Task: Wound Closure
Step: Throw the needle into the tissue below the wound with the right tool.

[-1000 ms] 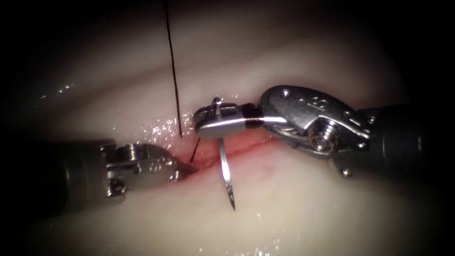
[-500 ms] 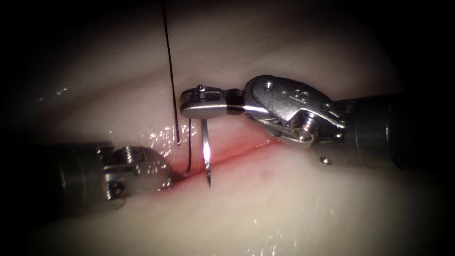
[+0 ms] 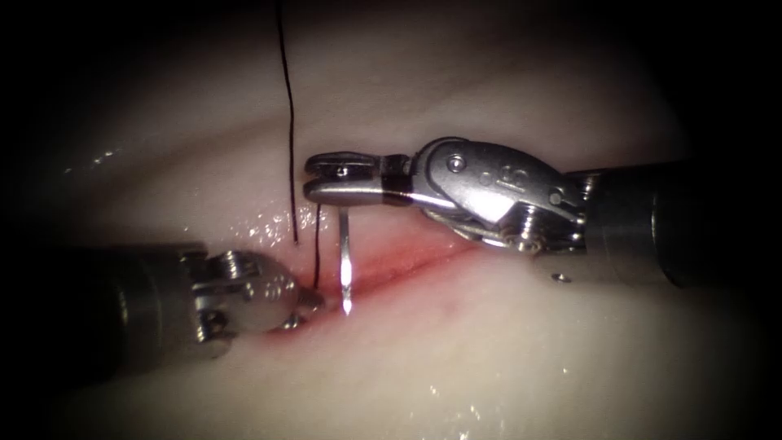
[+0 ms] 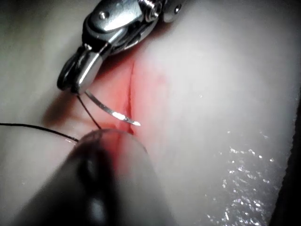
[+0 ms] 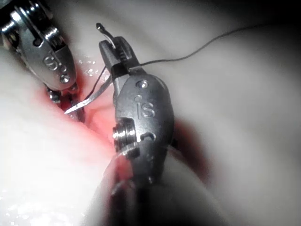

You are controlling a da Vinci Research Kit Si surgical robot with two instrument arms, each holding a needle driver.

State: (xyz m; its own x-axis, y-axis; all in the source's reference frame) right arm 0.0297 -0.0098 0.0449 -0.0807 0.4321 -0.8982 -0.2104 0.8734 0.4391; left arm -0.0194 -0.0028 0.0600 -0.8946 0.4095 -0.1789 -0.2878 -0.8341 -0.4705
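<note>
Right tool [image 3: 342,181] jaws clenched near needle [image 3: 345,261] tail, tip at cut [image 3: 407,265]; left tool [image 3: 305,300] grip unclear, half-hidden.

Red fluid [image 3: 383,259] stains the surface along both lips of the cut [image 3: 423,257]. It is deepest right at the cut and fades to pale pink a little away from it. A faint pink smear lies just below the cut, toward its right. Wet glints [image 3: 273,228] speckle the surface just above the cut's left end. More wet specks [image 3: 456,411] lie well below the cut.
</note>
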